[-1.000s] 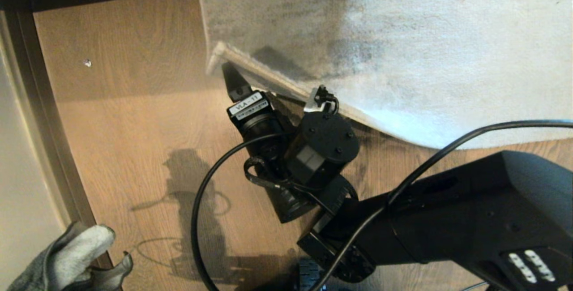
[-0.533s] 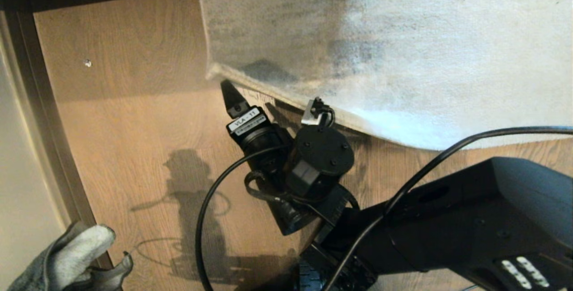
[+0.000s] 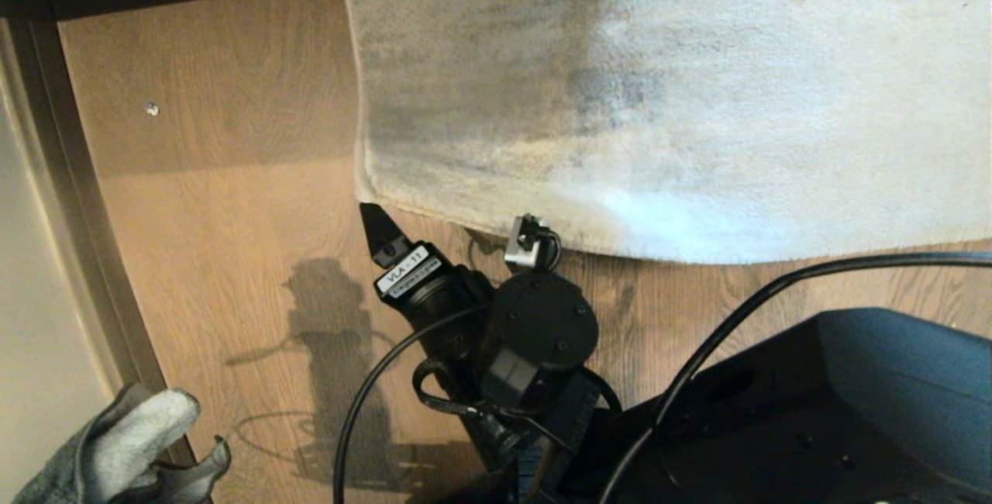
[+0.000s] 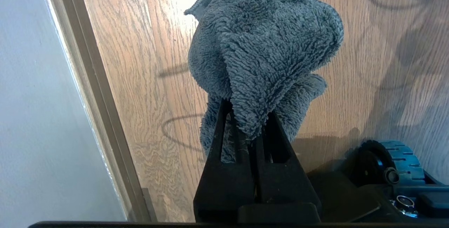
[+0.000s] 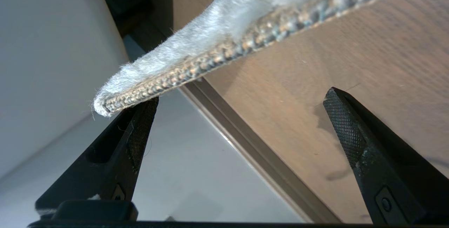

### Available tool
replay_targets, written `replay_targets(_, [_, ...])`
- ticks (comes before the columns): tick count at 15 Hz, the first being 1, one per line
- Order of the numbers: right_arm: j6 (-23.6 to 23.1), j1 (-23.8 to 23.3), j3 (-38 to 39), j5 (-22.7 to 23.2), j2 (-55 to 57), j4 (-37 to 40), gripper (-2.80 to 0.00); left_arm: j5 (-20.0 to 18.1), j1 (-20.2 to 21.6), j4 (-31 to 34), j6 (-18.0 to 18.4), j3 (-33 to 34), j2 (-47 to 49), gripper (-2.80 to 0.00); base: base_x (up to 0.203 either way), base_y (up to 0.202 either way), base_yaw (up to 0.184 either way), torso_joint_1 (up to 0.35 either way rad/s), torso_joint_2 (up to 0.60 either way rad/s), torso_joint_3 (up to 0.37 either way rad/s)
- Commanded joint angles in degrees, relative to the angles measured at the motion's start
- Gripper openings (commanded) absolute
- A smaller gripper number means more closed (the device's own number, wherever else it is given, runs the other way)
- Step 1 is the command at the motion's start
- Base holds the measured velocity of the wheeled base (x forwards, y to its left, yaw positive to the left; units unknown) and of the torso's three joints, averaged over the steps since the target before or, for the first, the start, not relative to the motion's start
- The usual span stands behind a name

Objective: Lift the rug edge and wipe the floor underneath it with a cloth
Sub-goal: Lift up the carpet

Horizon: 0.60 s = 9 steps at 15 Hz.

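Right gripper [image 5: 238,115] spread wide and empty just beside the rug edge [image 5: 196,66], one fingertip [image 3: 375,226] near the rug's corner above the floor [image 3: 232,201]. Left gripper [image 4: 247,122] clamped tight on the cloth [image 4: 263,45], well apart from the rug.

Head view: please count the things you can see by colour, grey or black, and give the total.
Grey: 2, the large pale grey mottled rug and the small fuzzy grey cloth.
Black: 3, the right gripper, the right arm and a black cable.
Total: 5
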Motion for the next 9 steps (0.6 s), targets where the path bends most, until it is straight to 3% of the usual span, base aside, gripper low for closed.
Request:
replay_targets(1, [-0.86,-0.10,0.85,-0.14,2.11,-1.69,0.00,-0.02,0.01,-0.02,-0.04,0.00,0.00,-2.80,0.000,0.000,0.000,0.000,0.00,0.000])
replay_targets(6, [-9.10,-5.50,-1.36,0.05,12.38,-8.76,0.00,-0.01,0.01,-0.02,0.02,0.00,0.00,-2.80,0.000,0.000,0.000,0.000,0.00,0.000])
replay_targets(9, [-10.55,-8.98,-2.20,0.11,12.51,-9.66,0.00,-0.01,0.01,-0.02,-0.04,0.00,0.00,-2.80,0.000,0.000,0.000,0.000,0.00,0.000])
